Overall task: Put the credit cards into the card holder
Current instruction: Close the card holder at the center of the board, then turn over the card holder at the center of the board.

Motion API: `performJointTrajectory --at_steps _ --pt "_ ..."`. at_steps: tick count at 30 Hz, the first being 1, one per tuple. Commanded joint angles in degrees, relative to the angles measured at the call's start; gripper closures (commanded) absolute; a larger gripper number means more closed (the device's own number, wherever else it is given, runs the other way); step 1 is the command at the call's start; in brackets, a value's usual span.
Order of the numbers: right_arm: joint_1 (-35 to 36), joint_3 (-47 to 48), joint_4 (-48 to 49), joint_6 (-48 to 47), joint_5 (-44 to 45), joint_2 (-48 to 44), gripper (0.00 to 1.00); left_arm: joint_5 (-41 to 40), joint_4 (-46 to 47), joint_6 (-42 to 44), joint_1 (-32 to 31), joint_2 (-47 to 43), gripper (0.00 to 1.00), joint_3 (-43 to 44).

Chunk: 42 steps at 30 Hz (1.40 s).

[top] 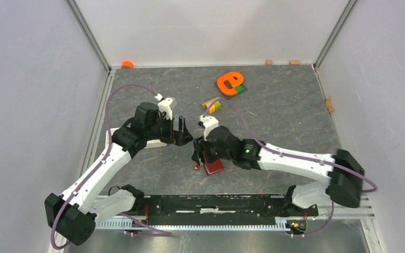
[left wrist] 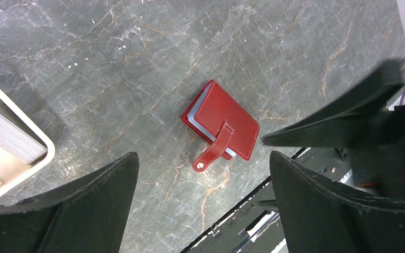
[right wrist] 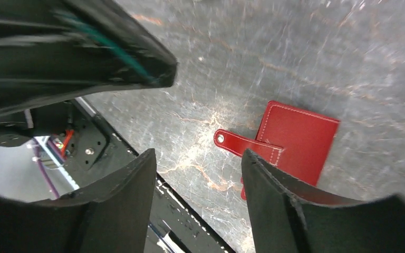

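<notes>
The card holder (left wrist: 231, 120) is a dark red wallet lying folded shut on the grey table, with its snap tab (left wrist: 211, 155) unfastened and loose. A light blue credit card edge (left wrist: 194, 118) shows between its covers. The tan-orange card is not in view. My left gripper (left wrist: 203, 161) is open and empty above the table, just near the tab. My right gripper (right wrist: 198, 158) is open and empty, with the wallet (right wrist: 300, 138) just beside its right finger. In the top view both grippers (top: 183, 133) (top: 196, 156) hover by the wallet (top: 214, 167).
A white tray (left wrist: 10, 142) lies left of the wallet under my left arm. An orange e-shaped toy (top: 229, 83) and coloured blocks (top: 212, 104) lie at the back. The arms' black base rail (top: 216, 203) runs along the near edge. Grey walls enclose the table.
</notes>
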Motion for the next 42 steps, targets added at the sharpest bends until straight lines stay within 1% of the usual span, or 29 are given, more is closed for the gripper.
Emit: performJointTrajectory --at_steps 1,4,7,11,15,18,24,29,33,37,39,42 --pt "-1.54 -2.62 -1.23 -3.80 5.37 -10.51 0.33 -2.81 1.81 0.25 -2.49 -1.96 0.02 -1.84" --pt "-4.95 -6.08 -3.40 -5.59 5.34 -16.40 0.29 -4.37 4.06 -4.26 -6.63 -1.67 0.05 -3.88" --pt "-9.88 -11.28 -3.70 -7.07 2.98 -22.88 0.25 -6.19 8.12 -9.00 -10.38 -0.90 0.06 -6.43" --pt "-18.44 -19.20 -1.67 -8.42 -3.60 -28.89 0.25 -7.78 13.05 -14.07 -14.01 0.93 0.05 -9.39" --pt "-23.33 -25.62 3.04 -8.06 -12.20 -30.44 0.27 -6.46 20.26 -19.77 -15.10 2.83 0.06 -13.86" --pt "-25.13 -30.94 10.32 -5.37 -19.39 -29.89 0.31 -6.62 25.39 -22.75 -16.05 5.03 0.06 -16.84" --pt "-27.42 -38.42 25.16 0.71 -28.87 -26.83 0.36 -10.64 26.88 -22.21 -16.90 9.80 0.08 -18.00" --pt "-29.38 -41.83 34.12 4.41 -33.05 -22.44 0.40 -11.94 29.15 -21.50 -16.98 12.97 0.10 -18.69" --pt "-30.14 -42.88 37.05 5.07 -33.79 -19.44 0.41 -12.50 31.11 -20.42 -16.99 15.65 0.14 -18.79" --pt "-30.33 -43.24 39.26 5.14 -34.02 -17.07 0.42 -12.52 31.59 -19.62 -16.99 18.42 0.22 -18.64" --pt "-30.32 -43.50 40.61 5.38 -34.47 -15.74 0.42 -12.63 31.42 -19.38 -16.99 19.23 0.32 -18.89" --pt "-30.32 -44.23 43.53 6.26 -35.39 -13.36 0.44 -12.60 31.76 -19.31 -16.99 19.67 0.39 -19.83"
